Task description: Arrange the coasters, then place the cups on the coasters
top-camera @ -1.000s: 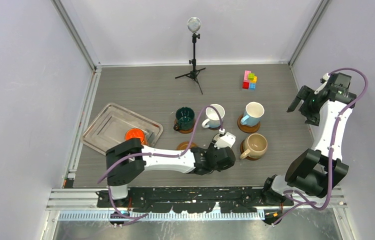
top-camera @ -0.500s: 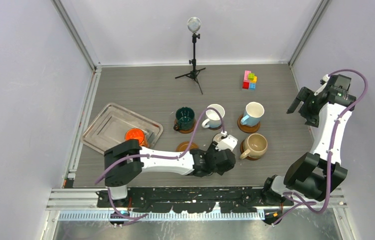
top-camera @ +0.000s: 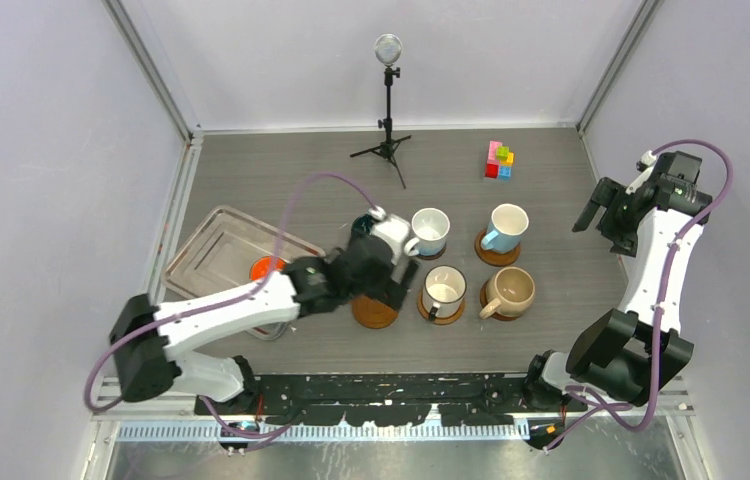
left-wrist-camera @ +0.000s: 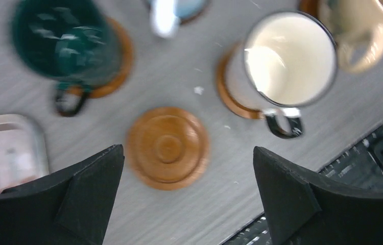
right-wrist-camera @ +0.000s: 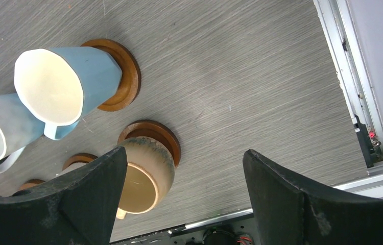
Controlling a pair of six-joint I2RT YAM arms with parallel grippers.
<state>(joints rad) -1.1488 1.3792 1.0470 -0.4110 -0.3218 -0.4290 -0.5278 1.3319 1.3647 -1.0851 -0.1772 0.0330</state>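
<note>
My left gripper [left-wrist-camera: 187, 150] hangs open above an empty brown coaster [left-wrist-camera: 168, 148] [top-camera: 375, 312], touching nothing. To its right the white dark-rimmed cup [left-wrist-camera: 289, 58] [top-camera: 443, 290] stands on a coaster. The dark green cup [left-wrist-camera: 67, 43] sits on its own coaster, mostly hidden under my left gripper [top-camera: 391, 278] from above. The white cup [top-camera: 431, 230], light blue cup [right-wrist-camera: 62, 81] [top-camera: 507, 225] and beige cup [right-wrist-camera: 143, 173] [top-camera: 511, 290] stand on coasters. The orange cup [top-camera: 266, 268] is in the tray. My right gripper [right-wrist-camera: 184, 153] [top-camera: 601, 215] is open and raised at the right.
The silver tray [top-camera: 216, 245] lies at the left, its corner [left-wrist-camera: 5, 148] near my left finger. A small tripod stand [top-camera: 388, 100] and a pile of coloured blocks [top-camera: 498, 160] are at the back. Walls with metal rails close in both sides.
My left gripper opened and let go of the white dark-rimmed cup, which now stands on its coaster. The left arm then swung left over the empty coaster. The right arm barely moved.
</note>
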